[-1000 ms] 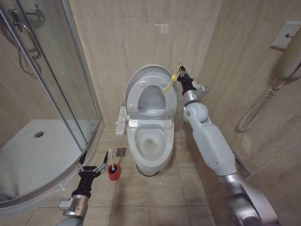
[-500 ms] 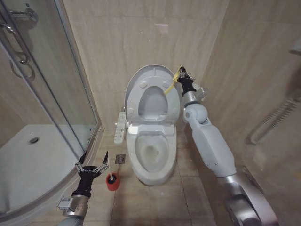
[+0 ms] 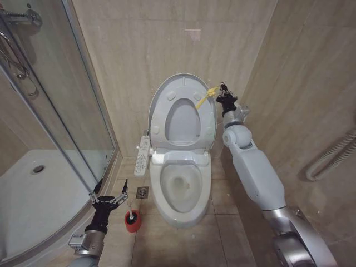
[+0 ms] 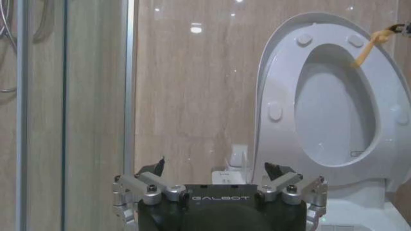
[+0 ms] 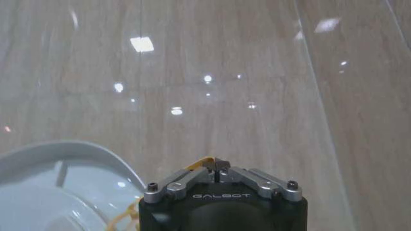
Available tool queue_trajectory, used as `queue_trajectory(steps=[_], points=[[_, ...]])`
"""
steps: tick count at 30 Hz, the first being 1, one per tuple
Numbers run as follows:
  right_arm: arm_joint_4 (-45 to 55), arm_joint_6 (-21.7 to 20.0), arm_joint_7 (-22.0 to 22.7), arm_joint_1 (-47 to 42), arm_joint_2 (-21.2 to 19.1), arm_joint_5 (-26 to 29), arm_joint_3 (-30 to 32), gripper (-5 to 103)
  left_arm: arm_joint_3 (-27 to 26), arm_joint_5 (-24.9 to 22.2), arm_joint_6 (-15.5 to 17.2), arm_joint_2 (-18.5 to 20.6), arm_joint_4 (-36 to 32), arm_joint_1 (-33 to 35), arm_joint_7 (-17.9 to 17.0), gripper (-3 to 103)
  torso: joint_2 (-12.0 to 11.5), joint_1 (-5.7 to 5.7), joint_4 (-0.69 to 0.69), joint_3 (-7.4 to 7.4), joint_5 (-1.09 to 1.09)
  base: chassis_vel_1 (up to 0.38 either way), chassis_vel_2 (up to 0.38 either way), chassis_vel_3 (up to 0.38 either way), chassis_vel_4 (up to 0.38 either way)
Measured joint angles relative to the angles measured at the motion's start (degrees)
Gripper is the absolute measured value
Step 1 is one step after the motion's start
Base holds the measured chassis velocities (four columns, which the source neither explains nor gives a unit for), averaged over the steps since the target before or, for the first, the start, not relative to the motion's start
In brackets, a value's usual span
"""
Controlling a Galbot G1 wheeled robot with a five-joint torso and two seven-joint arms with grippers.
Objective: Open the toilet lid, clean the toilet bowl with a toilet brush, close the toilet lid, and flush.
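Upper centre of the head view, the large glossy white oval plastic toilet lid (image 3: 182, 114) stands raised against the wall, baring the white ceramic toilet bowl (image 3: 179, 186). The right claw (image 3: 223, 94) is clenched on its yellow twisted tie (image 3: 203, 97), likely steadying it upright. At lower left the left claw (image 3: 108, 196) hovers released beside the white-handled toilet brush (image 3: 131, 212), placed to take it.

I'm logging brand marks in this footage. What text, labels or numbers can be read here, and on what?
"GALBOT": on the left gripper body, left wrist view.
"GALBOT": on the right gripper body, right wrist view.
Small mark low on the raised seat: too small to read.
Control panel beside the toilet: markings too small to read.
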Motion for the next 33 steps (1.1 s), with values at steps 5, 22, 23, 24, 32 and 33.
queue_trajectory(steps=[5,22,23,24,32,33], points=[[-2.2,-2.2,0.6,1.0,0.8,-3.5,-0.4,0,0.0,0.0,0.0,0.0,0.0,0.0,0.0,100,0.0,0.02,0.01,0.01,0.0,0.0,0.0,0.0,0.0],[-5.4,-3.9,0.8,2.0,0.5,-6.7,-0.6,0,0.0,0.0,0.0,0.0,0.0,0.0,0.0,100,0.0,0.03,0.01,0.02,0.0,0.0,0.0,0.0,0.0],[-5.9,-3.8,0.7,2.4,0.4,-6.7,-0.7,0,0.0,0.0,0.0,0.0,0.0,0.0,0.0,100,0.0,0.03,0.01,0.01,0.0,0.0,0.0,0.0,0.0],[-6.5,-3.7,0.7,2.8,0.2,-6.9,-1.0,0,0.0,0.0,0.0,0.0,0.0,0.0,0.0,100,0.0,0.03,0.01,0.01,0.0,0.0,0.0,0.0,0.0],[-7.1,-4.7,0.5,3.6,-1.2,-7.1,-1.9,0,0.0,0.0,0.0,0.0,0.0,0.0,0.0,100,0.0,0.03,0.0,0.02,0.0,0.0,0.0,0.0,0.0],[-6.8,-4.7,0.2,3.3,-1.6,-6.7,-1.8,0,0.0,0.0,0.0,0.0,0.0,0.0,0.0,100,0.0,0.03,0.0,0.01,0.0,0.0,0.0,0.0,0.0]])
